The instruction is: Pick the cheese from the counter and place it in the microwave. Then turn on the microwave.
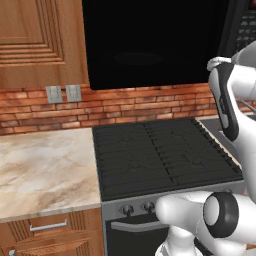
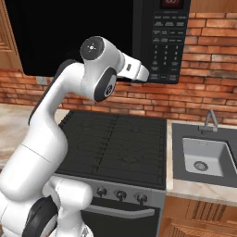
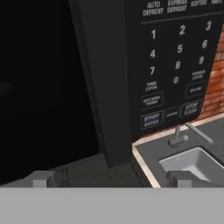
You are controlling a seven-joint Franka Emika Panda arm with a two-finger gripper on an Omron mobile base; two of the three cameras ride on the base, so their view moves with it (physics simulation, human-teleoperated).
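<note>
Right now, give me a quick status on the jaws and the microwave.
Gripper open, holding nothing. Microwave door shut, button panel just ahead of the hand. Nothing between the jaws and the panel.

Microwave (image 3: 109, 78) button panel (image 3: 175, 65), hand view: top row "AUTO DEFROST", "EXPRESS DEFROST"; digits 1–9 and 0 in keypad grid; below, "START ENTER" and "STOP CLEAR". "POWER LEVEL", "TIME COOK", "KITCHEN TIMER", "CLOCK" blurred, uncertain. Red display in right base view unreadable.
</note>
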